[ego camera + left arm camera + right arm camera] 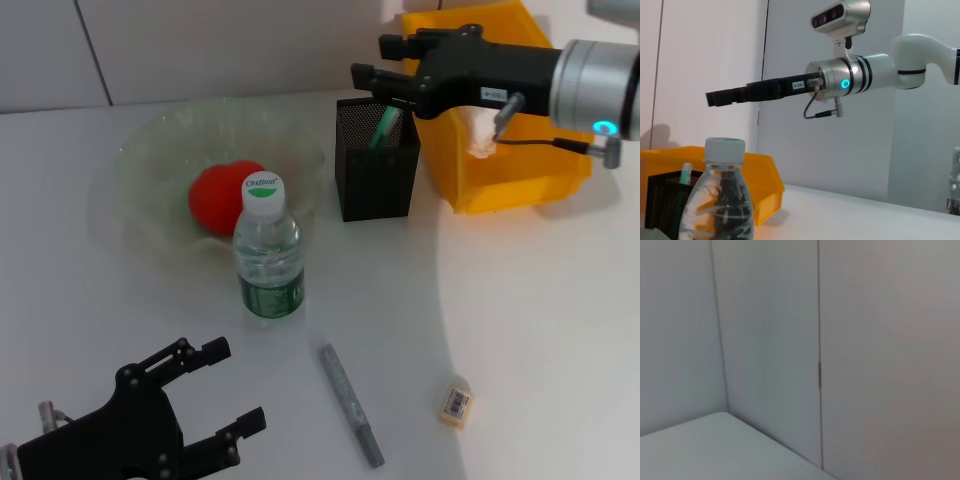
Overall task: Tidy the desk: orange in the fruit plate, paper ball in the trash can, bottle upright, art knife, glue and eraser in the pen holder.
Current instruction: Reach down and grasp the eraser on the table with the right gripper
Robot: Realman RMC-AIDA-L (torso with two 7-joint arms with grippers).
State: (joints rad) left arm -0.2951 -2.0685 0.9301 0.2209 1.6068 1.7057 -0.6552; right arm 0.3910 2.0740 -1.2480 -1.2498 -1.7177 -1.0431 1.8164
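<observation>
Hovering over the pen holder (376, 160), right end effector (372, 70) open, empty; eraser (455, 405) tiny, light, pinch its long sides

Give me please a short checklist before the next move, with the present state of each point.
1. Orange in the fruit plate: ok.
2. Bottle upright: ok.
3. Paper ball in the trash can: ok.
4. Eraser in the pen holder: not ok, it lies on the desk.
5. Grey stick in the pen holder: not ok, also on the desk.
6. Right end effector above the pen holder, empty: ok. Left end effector open near the desk's front: ok.
</observation>
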